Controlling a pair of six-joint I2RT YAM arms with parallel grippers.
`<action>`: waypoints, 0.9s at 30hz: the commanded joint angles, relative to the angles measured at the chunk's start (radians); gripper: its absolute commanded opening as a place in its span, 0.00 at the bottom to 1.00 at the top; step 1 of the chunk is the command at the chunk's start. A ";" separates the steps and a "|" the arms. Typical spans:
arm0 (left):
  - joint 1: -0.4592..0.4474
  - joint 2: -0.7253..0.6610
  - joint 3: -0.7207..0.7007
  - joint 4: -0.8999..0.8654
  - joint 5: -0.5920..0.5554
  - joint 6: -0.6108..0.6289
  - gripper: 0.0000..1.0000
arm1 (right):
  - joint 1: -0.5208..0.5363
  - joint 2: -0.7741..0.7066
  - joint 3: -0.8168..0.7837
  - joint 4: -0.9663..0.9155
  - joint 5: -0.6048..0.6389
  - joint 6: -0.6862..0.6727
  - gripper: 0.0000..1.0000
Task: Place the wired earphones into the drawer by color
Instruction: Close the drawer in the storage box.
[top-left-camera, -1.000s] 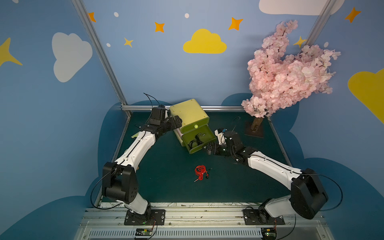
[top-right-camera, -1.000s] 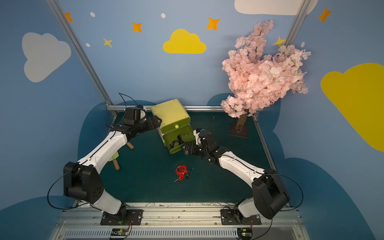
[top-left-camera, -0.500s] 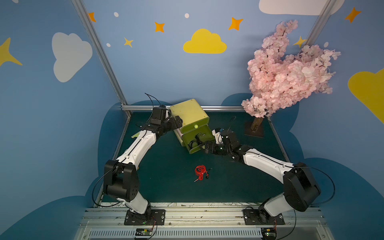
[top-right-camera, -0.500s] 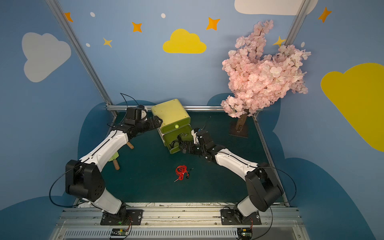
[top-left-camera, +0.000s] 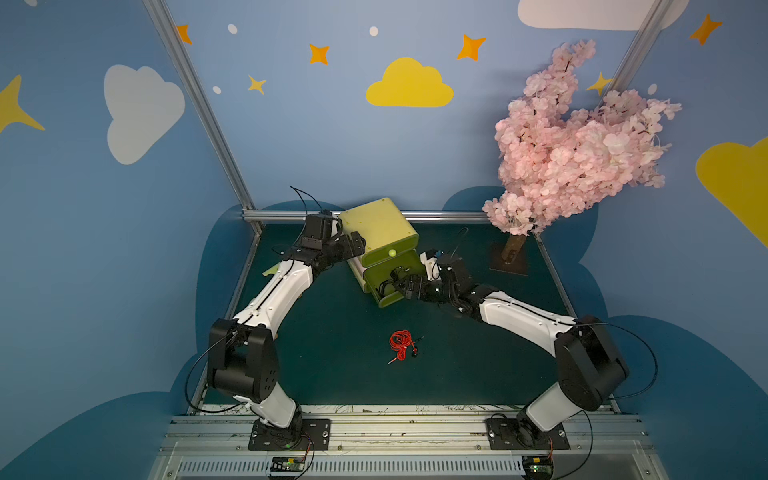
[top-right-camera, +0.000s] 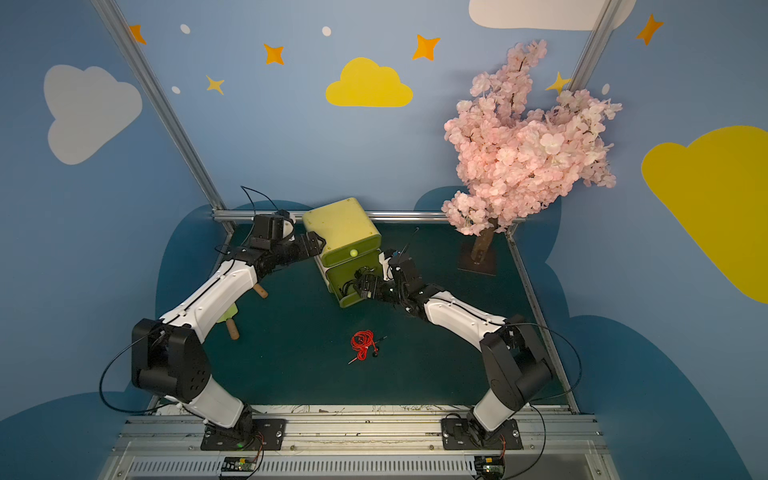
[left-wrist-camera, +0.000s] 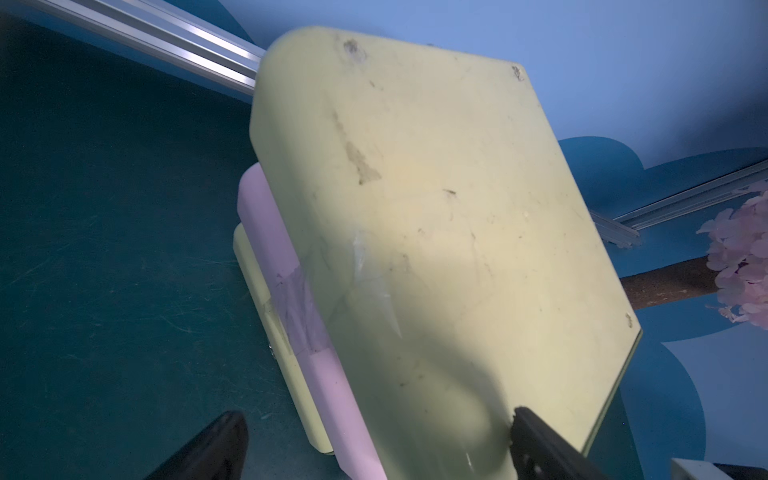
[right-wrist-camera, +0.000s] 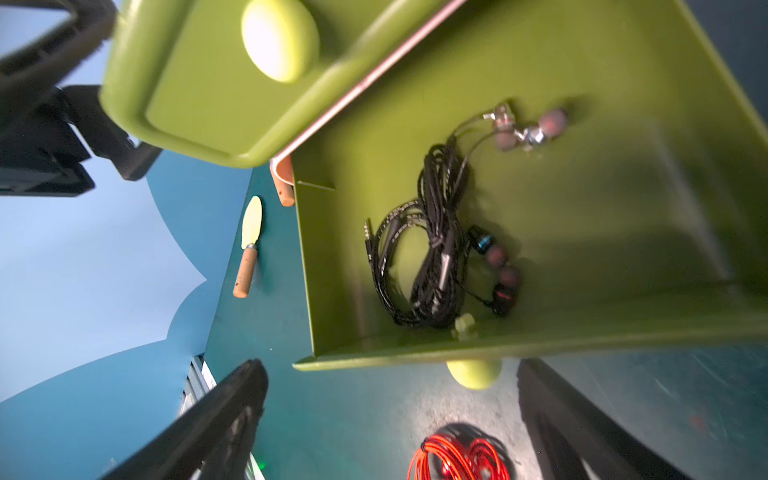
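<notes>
Right now my right gripper (right-wrist-camera: 386, 419) hangs wide open and empty just in front of the pulled-out lower drawer (right-wrist-camera: 623, 187). Inside it, straight ahead of my fingers (right-wrist-camera: 216, 415), lies a black coil (right-wrist-camera: 432, 249) with dark earbuds, and a second pair of buds, silvery, lies deeper in. The red coil (right-wrist-camera: 461, 457) sits on the mat on my side of the drawer front, between my fingers in the wrist view; in both top views it lies well apart from the cabinet (top-left-camera: 380, 226). My left gripper (left-wrist-camera: 374, 440) is open too, holding nothing, one finger (left-wrist-camera: 540, 444) over the cabinet's top near its edge. Beyond the drawer's side, a wooden-handled tool (right-wrist-camera: 249, 249) lies on the mat.
</notes>
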 joint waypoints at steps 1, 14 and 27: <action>0.002 -0.002 -0.010 -0.018 0.001 0.014 1.00 | -0.004 0.019 0.030 0.054 0.018 -0.011 0.98; 0.002 -0.002 -0.019 -0.016 0.000 0.011 1.00 | -0.007 0.055 0.044 0.165 0.004 0.001 0.98; 0.002 0.002 -0.018 -0.012 0.004 0.010 1.00 | -0.003 0.137 0.100 0.247 -0.011 0.022 0.98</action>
